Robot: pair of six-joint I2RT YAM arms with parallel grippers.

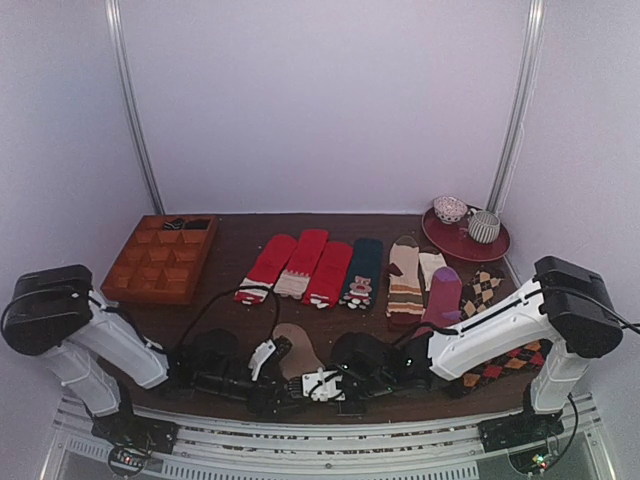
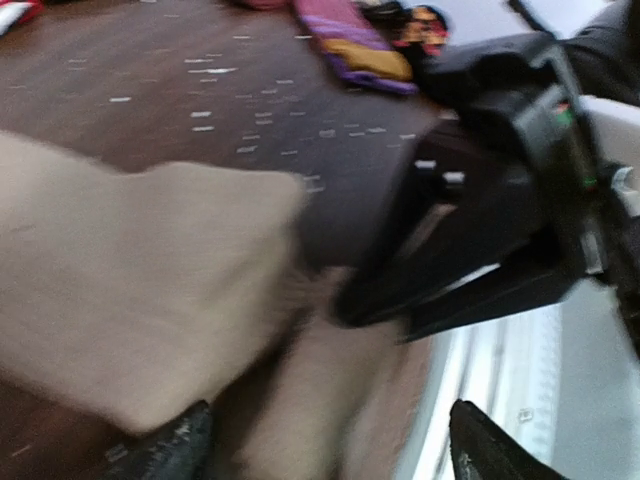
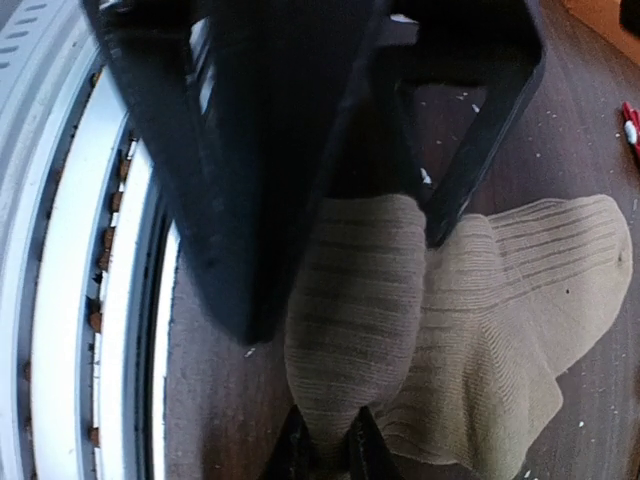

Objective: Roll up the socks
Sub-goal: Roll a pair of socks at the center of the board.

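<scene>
Main risk, judging from how things lay: only one pincer had hold of the tan socks (image 3: 500, 300). They sat right at the near edge of the tabletop (image 1: 230, 250), beside the metal rail (image 1: 300, 432). The gathered part looked like a loose fold, not a tight roll. W/ nothing pinning the flat half, it could slacken or spring open if pulled. A tug toward the rail could also drag fabric off the edge. Both arms were crowded low over the same spot, so a knock btwn them was another worry.

Right pincer (image 3: 328, 452): closed, tips nearly together, nipping the end of the folded tan section. In its wrist view the ribbed fold ran up from the tips, w/ the flat part of the socks spread to one side on the wood.

Left pincer (image 2: 330, 452): wide open, holding nothing. Its fingers (image 2: 185, 445) stood far apart at the bottom of its wrist view, w/ blurred tan fabric below & ahead of them. Couldn't tell if either tip touched it. The black body of the right pincer sat just beyond.

Farther back, well apart from the work, was a row of other prs, incl. red socks (image 1: 300, 265) w/ white cuffs & beige striped socks (image 1: 405, 278). Far left was a wooden tray (image 1: 160, 258) of compartments. Far right was a dark-red plate (image 1: 462, 245) w/ small cups (image 1: 484, 227) on it.
</scene>
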